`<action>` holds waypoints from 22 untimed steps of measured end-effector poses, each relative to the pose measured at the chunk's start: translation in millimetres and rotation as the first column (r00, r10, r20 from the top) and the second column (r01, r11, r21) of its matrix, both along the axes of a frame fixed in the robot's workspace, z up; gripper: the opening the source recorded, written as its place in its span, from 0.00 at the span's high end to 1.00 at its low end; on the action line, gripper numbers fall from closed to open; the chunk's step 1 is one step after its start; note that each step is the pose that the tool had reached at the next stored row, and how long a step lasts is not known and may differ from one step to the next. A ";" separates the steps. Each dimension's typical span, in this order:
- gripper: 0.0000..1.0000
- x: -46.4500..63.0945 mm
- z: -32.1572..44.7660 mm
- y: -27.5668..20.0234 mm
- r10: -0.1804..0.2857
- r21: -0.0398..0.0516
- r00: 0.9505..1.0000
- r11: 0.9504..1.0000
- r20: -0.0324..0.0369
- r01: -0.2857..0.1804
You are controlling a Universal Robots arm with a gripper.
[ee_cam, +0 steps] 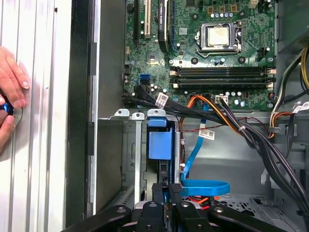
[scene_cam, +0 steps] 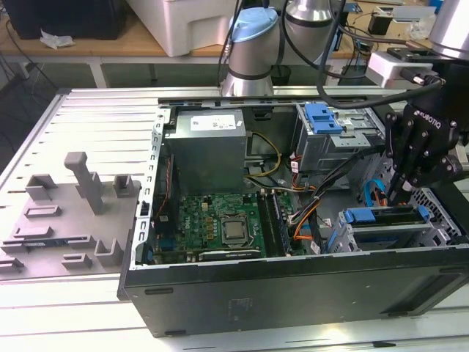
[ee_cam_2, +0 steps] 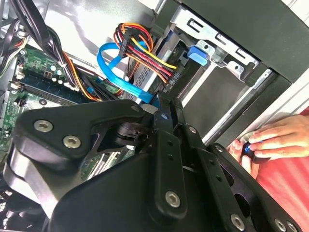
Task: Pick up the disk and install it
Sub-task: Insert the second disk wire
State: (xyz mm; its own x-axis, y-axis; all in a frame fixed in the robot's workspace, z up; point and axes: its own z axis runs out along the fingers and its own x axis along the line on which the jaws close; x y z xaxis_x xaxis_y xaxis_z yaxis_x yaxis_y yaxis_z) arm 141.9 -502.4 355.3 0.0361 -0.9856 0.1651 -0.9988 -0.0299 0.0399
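The disk sits in the drive cage at the front corner of the open computer case, on the exterior view's right. Its blue carrier frame shows edge-on inside the grey cage in the first wrist view. My gripper reaches down from above, and its black fingers are closed together on the blue edge of the disk. In the second wrist view the fingertips meet just beside the blue data cable and the bundle of coloured power wires.
The motherboard and a grey power-supply box fill the case. Cable bundles run close to the cage. A person's hand rests on the table outside the case wall, holding a small blue item. Grey fixtures stand at the exterior view's left.
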 end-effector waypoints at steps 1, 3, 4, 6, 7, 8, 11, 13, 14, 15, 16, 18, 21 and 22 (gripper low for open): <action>0.84 0.0 0.0 -0.3 0.000 0.000 1.000 1.000 0.000 0.000; 0.84 0.0 -0.1 -1.0 0.000 0.002 1.000 1.000 0.000 0.000; 0.84 0.0 -0.3 -1.0 0.000 0.002 1.000 1.000 0.000 0.000; 0.84 0.0 -0.5 -1.3 0.000 0.004 1.000 1.000 0.000 0.000; 0.84 0.0 -0.6 -1.4 0.000 0.004 1.000 1.000 0.000 0.000; 0.84 0.0 -0.7 -1.5 0.000 0.005 1.000 1.000 0.000 0.000; 0.84 0.0 -1.0 -1.6 0.000 0.006 1.000 1.000 0.000 0.000; 0.84 0.0 -1.1 -1.7 0.000 0.007 1.000 1.000 0.000 0.000; 0.84 0.0 -1.2 -1.7 0.000 0.009 1.000 1.000 0.000 0.000; 0.84 0.0 -1.4 -1.8 0.000 0.012 1.000 1.000 0.000 0.000; 0.84 0.0 -1.6 -1.9 0.000 0.015 1.000 1.000 0.000 0.000; 0.84 0.0 -1.8 -2.1 0.000 0.019 1.000 1.000 0.000 0.000; 0.84 0.0 -2.0 -2.7 0.000 0.025 1.000 1.000 0.000 0.000; 0.84 0.0 -2.2 -3.3 0.000 0.027 1.000 1.000 0.000 0.000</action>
